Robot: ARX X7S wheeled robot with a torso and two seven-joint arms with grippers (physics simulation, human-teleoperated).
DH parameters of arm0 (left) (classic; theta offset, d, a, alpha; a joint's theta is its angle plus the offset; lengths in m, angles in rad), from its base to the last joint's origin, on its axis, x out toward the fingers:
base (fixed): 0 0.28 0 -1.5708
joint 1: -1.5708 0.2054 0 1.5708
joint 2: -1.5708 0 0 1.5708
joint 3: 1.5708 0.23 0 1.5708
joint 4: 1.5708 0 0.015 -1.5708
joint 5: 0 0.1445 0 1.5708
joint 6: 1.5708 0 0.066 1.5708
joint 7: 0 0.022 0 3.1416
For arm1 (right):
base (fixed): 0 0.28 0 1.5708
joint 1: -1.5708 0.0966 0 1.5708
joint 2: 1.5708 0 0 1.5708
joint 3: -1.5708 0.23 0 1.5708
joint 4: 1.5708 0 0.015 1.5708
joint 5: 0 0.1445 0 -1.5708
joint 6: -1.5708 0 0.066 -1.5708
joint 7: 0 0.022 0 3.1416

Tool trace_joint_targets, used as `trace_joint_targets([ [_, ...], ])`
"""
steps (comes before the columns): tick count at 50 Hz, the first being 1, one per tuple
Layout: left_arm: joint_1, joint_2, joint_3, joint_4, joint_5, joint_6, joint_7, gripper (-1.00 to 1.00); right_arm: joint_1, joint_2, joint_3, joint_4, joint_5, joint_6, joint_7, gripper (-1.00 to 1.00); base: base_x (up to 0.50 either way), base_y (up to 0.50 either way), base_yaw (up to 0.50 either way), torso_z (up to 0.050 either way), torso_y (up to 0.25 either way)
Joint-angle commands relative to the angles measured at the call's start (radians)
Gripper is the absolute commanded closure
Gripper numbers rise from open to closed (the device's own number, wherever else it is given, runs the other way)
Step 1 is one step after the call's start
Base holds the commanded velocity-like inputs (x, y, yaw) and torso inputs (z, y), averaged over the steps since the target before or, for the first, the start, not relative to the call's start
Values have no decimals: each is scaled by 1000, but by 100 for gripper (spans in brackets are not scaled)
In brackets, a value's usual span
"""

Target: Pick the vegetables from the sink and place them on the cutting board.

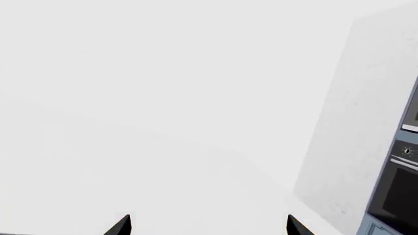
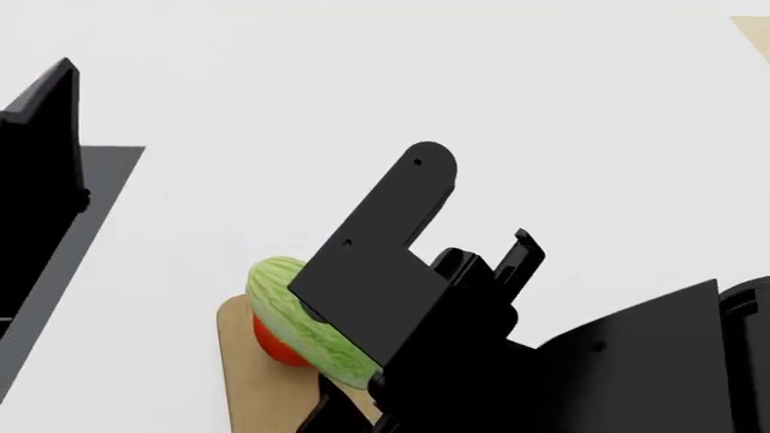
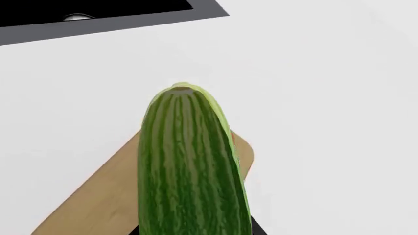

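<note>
In the right wrist view my right gripper (image 3: 194, 230) is shut on the green striped cucumber (image 3: 189, 166), whose length runs out from the jaws over the tan cutting board (image 3: 98, 196). A thin red sliver of the tomato (image 3: 249, 169) shows past the cucumber's side. From the head view the cucumber (image 2: 295, 311) lies tilted over the tomato (image 2: 274, 345) at the cutting board's (image 2: 247, 388) far end, with my right arm (image 2: 398, 262) covering the gripper. The black sink (image 3: 98, 22) lies beyond the board. My left gripper (image 1: 209, 226) is open, with nothing between its fingertips (image 1: 121, 226).
White counter surrounds the board. The sink's rim (image 2: 85, 207) runs along the head view's left edge, with a tall black shape (image 2: 42, 135) above it. A steel drain strainer (image 3: 77, 17) shows in the basin. An oven front (image 1: 402, 191) stands beside a white panel in the left wrist view.
</note>
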Motion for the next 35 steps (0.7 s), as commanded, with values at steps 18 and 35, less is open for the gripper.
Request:
trace_joint_targets([
  [18,143,-118,167,8,-4,7,-3,-100,-28,-2,-51,-8,-89,2,-73,100,-4,13,23,-11,0],
  [35,150,-114,182,0,14,19,8,-100,-74,1,-80,-6,-97,-11,-103,100,-5,12,22,-10,0],
])
